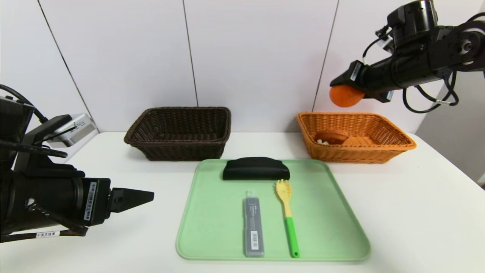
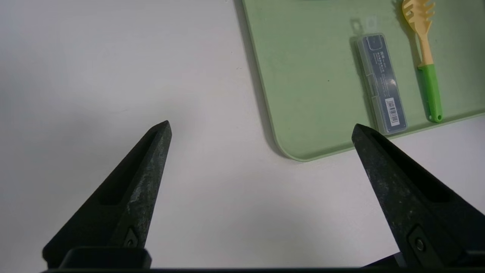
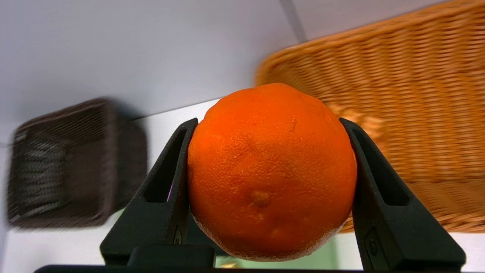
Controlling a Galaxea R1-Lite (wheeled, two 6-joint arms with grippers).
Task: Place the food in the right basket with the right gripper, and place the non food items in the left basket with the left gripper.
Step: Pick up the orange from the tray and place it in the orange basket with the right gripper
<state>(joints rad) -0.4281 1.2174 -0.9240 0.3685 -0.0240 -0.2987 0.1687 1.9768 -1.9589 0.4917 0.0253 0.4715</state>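
My right gripper (image 1: pixel 343 85) is shut on the round orange fruit (image 1: pixel 345 95) (image 3: pixel 271 170), held high above the far left corner of the orange-tan right basket (image 1: pixel 394 146) (image 3: pixel 398 94). A brown tart slice (image 1: pixel 331 136) lies inside that basket. The black pouch (image 1: pixel 256 169), grey case (image 1: pixel 253 227) (image 2: pixel 382 83) and yellow pasta fork (image 1: pixel 287 216) (image 2: pixel 423 57) lie on the green tray (image 1: pixel 212 227) (image 2: pixel 303 94). The dark brown left basket (image 1: pixel 180 132) (image 3: pixel 72 167) holds nothing I can see. My left gripper (image 1: pixel 146 197) (image 2: pixel 261 127) hangs open over bare table, left of the tray.
The white table (image 1: pixel 416 212) carries both baskets along the back wall, with the tray in front of them. A small grey camera is mounted on my left arm.
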